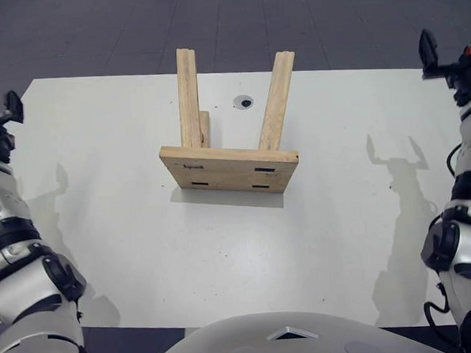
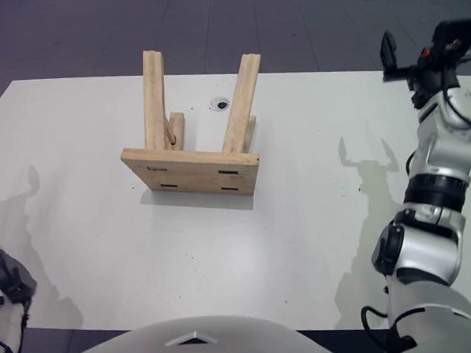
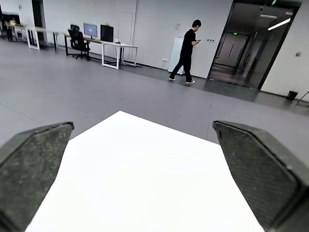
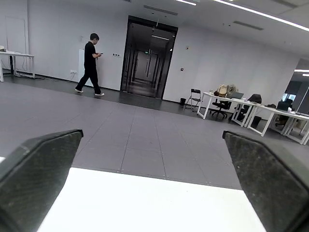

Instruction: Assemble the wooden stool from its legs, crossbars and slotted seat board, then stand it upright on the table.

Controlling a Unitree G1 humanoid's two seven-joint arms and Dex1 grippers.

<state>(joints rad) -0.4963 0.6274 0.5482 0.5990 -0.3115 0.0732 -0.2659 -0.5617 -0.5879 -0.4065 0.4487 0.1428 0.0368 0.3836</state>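
Note:
The wooden stool lies on its side in the middle of the white table (image 1: 145, 252). Its slotted seat board (image 1: 229, 169) stands on edge and faces me. Two legs (image 1: 189, 96) (image 1: 276, 99) point toward the far edge, with a short crossbar (image 1: 205, 127) beside the left one. My left gripper (image 3: 145, 179) is held up over the table's left edge, open and holding nothing. Over the table's right part my right gripper (image 2: 422, 46) is raised, open too, with nothing between its dark pads (image 4: 38, 169). Both are well clear of the stool.
A small round cable hole (image 1: 244, 102) sits in the table between the stool's legs near the far edge. Wide bare tabletop lies in front of and on both sides of the stool. Grey floor runs beyond the far edge.

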